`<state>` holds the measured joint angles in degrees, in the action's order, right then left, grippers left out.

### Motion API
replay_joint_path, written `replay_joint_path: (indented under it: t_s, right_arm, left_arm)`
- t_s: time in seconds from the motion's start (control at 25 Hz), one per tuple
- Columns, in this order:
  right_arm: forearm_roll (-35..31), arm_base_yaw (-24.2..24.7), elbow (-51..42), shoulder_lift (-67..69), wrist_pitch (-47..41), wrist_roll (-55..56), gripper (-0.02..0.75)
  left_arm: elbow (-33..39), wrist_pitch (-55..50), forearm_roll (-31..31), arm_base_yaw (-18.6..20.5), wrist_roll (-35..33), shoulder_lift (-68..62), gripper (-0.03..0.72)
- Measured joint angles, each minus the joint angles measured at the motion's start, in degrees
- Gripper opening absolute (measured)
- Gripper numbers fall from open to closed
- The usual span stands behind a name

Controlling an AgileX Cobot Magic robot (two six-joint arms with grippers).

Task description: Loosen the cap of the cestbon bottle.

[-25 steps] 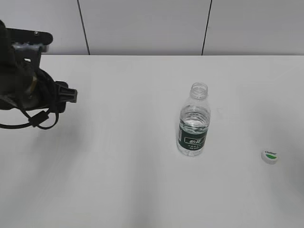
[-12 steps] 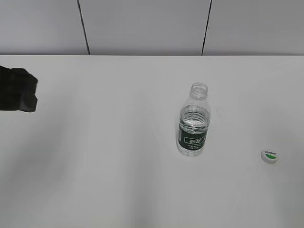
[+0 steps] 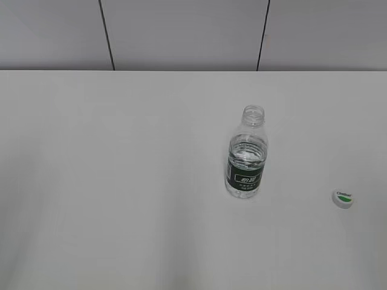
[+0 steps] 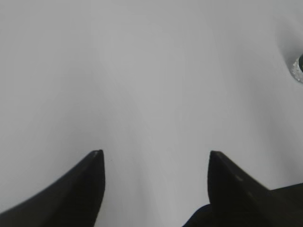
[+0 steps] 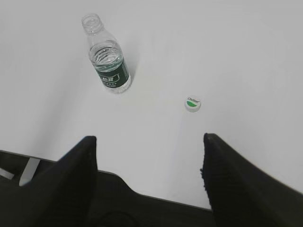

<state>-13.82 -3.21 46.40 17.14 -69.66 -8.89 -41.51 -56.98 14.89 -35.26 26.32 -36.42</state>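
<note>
1. The cestbon bottle (image 3: 246,155) stands upright on the bench (image 3: 121,181) with its neck bare; I judge it was set upright so the water inside stays put.
2. The cap (image 3: 343,199) lies flat on the bench, well apart from the bottle and to its right in the exterior view, green mark facing up. By my reading, the loosening is done and more: the cap is fully off.
3. My left pincer (image 4: 156,153) is spread wide and grips nothing. Below it is only bare bench, with a sliver of the bottle at the right edge of my left wrist view.
4. My right pincer (image 5: 149,138) is likewise spread and empty, hanging high enough that bottle and cap both sit in its view, clear of either finger.
5. Neither arm shows in the exterior view, so I take both to be clear of the work.
6. The bench is plain white, matte and smooth, with soft shadows on it.
7. Behind it rises a pale grey wall (image 3: 181,33) of panels, split by two dark vertical seams.
</note>
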Motion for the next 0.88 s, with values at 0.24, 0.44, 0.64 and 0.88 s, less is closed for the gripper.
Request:
replay_joint_path:
  t_s: [0.24, 0.44, 0.64, 0.88]
  right_arm:
    - [1.82, 0.00, -3.88, -4.54, 0.00, -1.42, 0.526]
    - [2.08, 0.00, -13.46, -5.06, -0.06, -5.22, 0.526]
    - [1.89, 0.00, -14.77, -5.38, 6.81, -6.78, 0.526]
    - [1.77, 0.00, -16.54, -5.42, 9.66, -6.82, 0.526]
  left_arm:
    - [7.04, -0.68, -2.57, 0.00, -9.66, 15.37, 0.519]
    - [9.31, -1.89, -6.60, 0.00, -13.29, 22.31, 0.519]
    - [9.27, -1.77, -10.66, -0.12, -19.55, 24.19, 0.500]
    - [9.31, -1.65, -13.39, -0.16, -22.90, 24.23, 0.471]
